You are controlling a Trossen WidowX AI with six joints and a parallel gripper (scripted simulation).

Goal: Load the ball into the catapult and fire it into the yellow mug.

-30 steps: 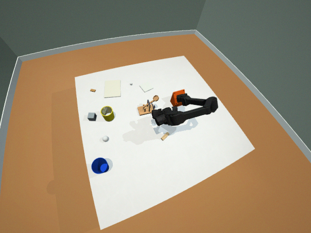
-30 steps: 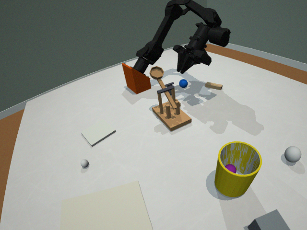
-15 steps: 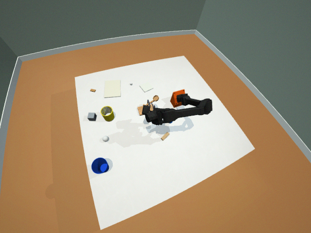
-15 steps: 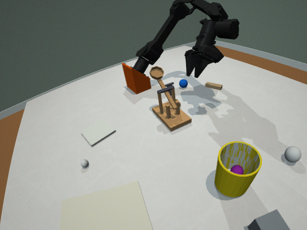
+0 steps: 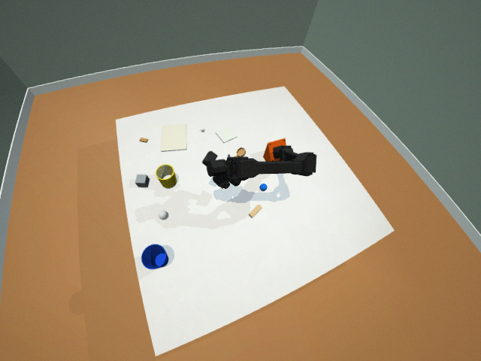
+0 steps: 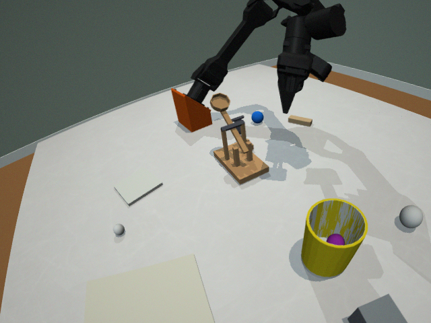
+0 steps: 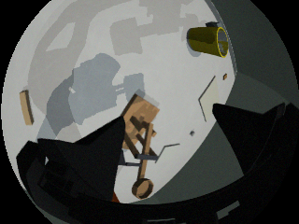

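Observation:
The purple ball [image 6: 335, 239] is inside the yellow mug [image 5: 169, 181] [image 6: 328, 258] [image 7: 203, 41], seen through its open top in the exterior view. It does not show in the top view or wrist views. The mug stands upright. The wooden catapult [image 6: 250, 168] [image 7: 146, 109] stands on its base, its throwing arm tilted with the empty cup [image 5: 240, 151] [image 6: 219, 101] [image 7: 142, 189] raised. In the top view my arm hides most of it. My gripper [image 6: 285, 112] [image 7: 171, 114] is open and empty, raised beside the catapult and pointing down, with its fingers wide apart in the wrist view.
A blue ball [image 5: 263, 186] [image 6: 257, 117] and a wooden block [image 5: 255, 210] [image 6: 300, 120] lie beyond the catapult. A grey cube [image 5: 142, 180] and a white ball [image 5: 163, 214] are near the yellow mug. A blue mug [image 5: 147, 256] stands farther off. An orange block [image 6: 192, 114] is at my arm's base.

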